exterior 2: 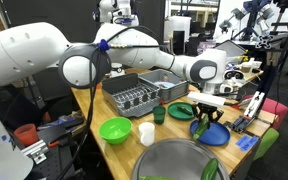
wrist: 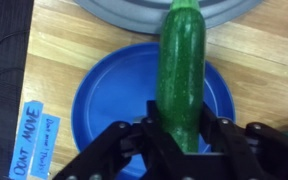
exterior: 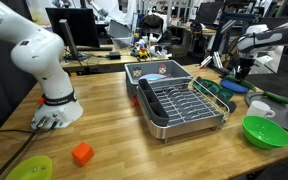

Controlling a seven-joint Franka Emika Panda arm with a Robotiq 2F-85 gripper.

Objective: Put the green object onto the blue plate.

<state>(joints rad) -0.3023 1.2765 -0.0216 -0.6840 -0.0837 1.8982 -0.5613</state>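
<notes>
In the wrist view the green object [wrist: 179, 70], a long dark green cucumber-like item, is clamped between my gripper's [wrist: 181, 135] two black fingers. It hangs lengthwise over the middle of the round blue plate [wrist: 109, 100] on the wooden table. I cannot tell whether it touches the plate. In both exterior views the gripper [exterior: 242, 70] [exterior 2: 206, 112] is at the table's edge just above the blue plate [exterior: 234, 87] [exterior 2: 214, 131]. The green object can be made out in exterior view 2.
A large grey metal tray [wrist: 134, 10] [exterior 2: 174, 160] lies right beyond the plate. A bright green bowl [exterior: 266, 131] [exterior 2: 114, 129], a white cup [exterior: 262, 108] and a dish rack [exterior: 179, 100] stand nearby. Blue taped labels [wrist: 29, 140] lie beside the plate. An orange block [exterior: 82, 153] is far off.
</notes>
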